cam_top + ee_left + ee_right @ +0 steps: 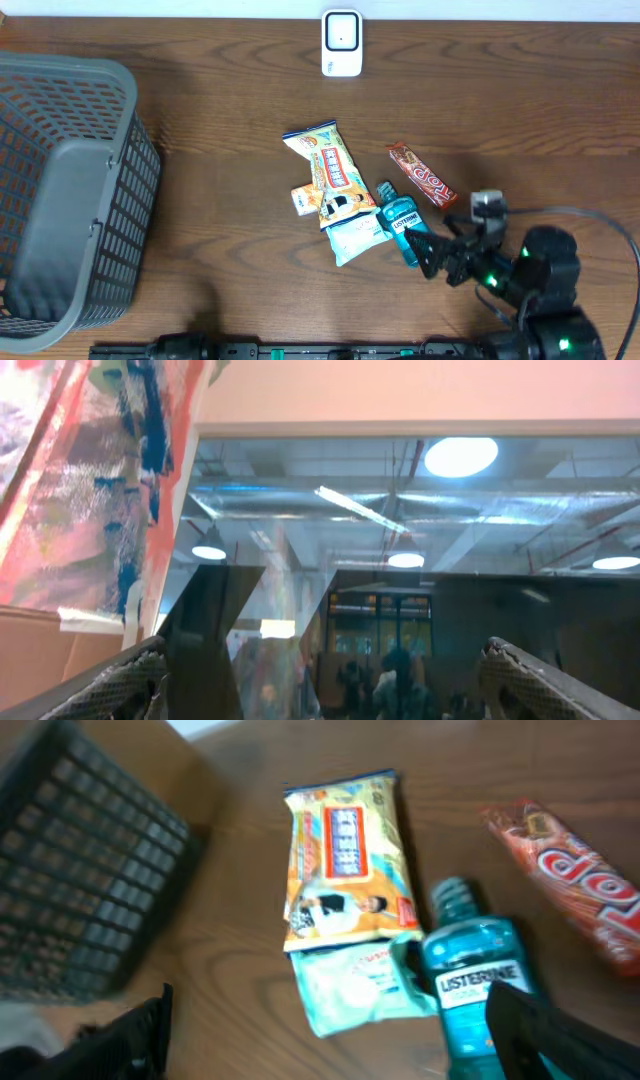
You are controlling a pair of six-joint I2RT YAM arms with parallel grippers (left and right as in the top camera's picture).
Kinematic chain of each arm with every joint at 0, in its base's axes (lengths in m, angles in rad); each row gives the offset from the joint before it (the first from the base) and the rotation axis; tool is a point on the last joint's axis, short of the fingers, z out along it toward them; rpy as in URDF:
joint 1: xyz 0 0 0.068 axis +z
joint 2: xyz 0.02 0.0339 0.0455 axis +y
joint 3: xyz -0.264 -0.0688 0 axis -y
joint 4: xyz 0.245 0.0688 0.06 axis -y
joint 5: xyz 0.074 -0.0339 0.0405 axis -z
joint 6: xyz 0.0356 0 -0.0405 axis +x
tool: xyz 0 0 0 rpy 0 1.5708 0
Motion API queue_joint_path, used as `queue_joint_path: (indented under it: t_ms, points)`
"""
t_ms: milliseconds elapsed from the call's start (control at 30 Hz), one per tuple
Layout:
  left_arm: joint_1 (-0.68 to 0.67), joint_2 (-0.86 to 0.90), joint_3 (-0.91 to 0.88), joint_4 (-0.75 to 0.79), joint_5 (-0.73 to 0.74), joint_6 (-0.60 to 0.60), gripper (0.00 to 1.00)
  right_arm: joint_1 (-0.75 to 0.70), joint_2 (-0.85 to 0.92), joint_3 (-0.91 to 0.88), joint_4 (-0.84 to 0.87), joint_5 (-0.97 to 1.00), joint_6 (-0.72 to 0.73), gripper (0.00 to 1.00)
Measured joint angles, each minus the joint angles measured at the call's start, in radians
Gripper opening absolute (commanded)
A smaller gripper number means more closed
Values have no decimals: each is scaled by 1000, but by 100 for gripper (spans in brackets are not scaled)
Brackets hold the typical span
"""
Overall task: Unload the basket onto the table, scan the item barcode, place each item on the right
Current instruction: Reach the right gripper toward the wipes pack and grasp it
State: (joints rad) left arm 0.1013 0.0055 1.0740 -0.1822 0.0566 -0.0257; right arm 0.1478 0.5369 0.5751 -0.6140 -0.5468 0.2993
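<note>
Soft even light, right wrist view blurred, ceiling lamp (pixel 461 456) glaring

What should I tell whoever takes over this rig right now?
Left gripper: open, holding nothing, aimed up at the room, not at the table.
Right gripper: open, holding nothing, hovering by the mouthwash.
Things: mouthwash, snack pack, candy bar, wipes and small box lie clustered mid-table; scanner at the far edge; basket on the left.
Done: nothing picked up yet.
Left: grasp an item, show its barcode to the scanner.
</note>
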Motion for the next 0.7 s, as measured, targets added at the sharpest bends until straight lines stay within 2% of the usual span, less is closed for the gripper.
queue_joint_path:
  t_ms: [167, 267, 400, 533, 700]
  points:
    - [0, 0, -10, -4, 0, 0, 98, 175, 194, 127, -47, 201, -48, 89]
    - [0, 0, -17, -72, 0, -13, 98, 339, 317, 161, -47, 351, -40, 89]
    - [0, 0, -49, -208, 20, -59, 98, 579, 497, 191, -32, 565, 25, 93]
    - [0, 0, -113, -234, 97, -80, 98, 771, 712, 240, -18, 795, 155, 91]
    - [0, 0, -196, -233, 230, -83, 98, 844, 968, 316, -24, 931, 261, 86]
